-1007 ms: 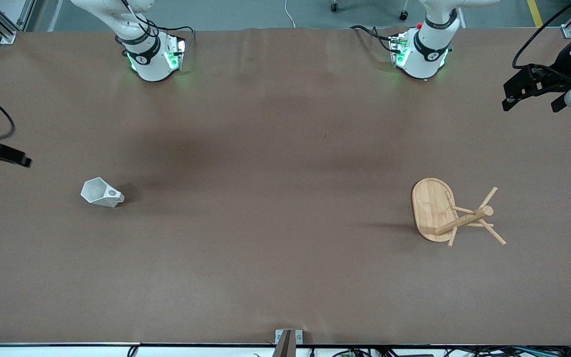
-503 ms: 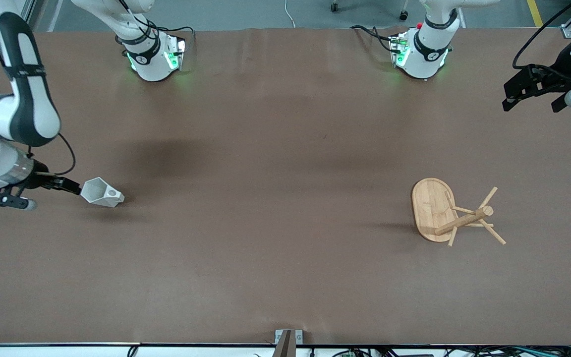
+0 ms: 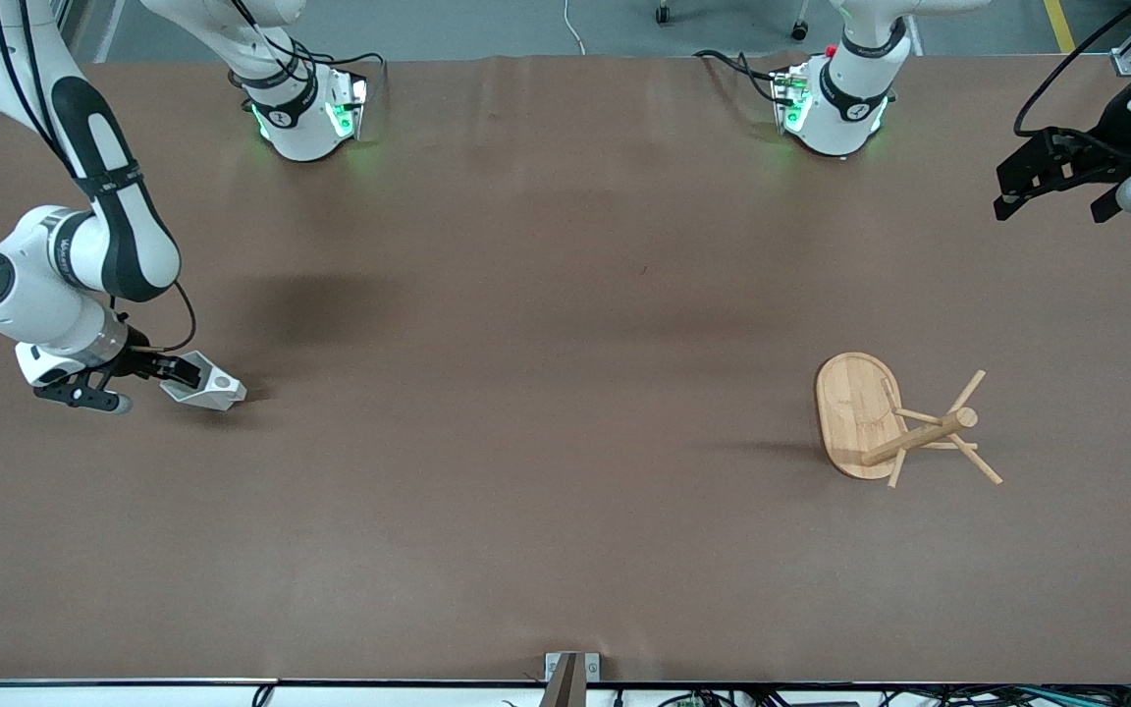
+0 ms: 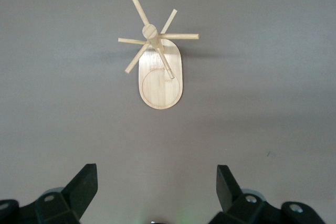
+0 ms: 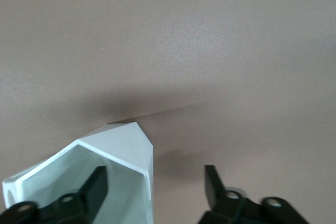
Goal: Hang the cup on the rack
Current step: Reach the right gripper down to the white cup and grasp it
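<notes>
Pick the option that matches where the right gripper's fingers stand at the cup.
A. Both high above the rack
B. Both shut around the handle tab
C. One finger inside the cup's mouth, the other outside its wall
C: in the right wrist view, one of the right gripper's fingers sits inside the white faceted cup, the other outside its wall, jaws open.
</notes>
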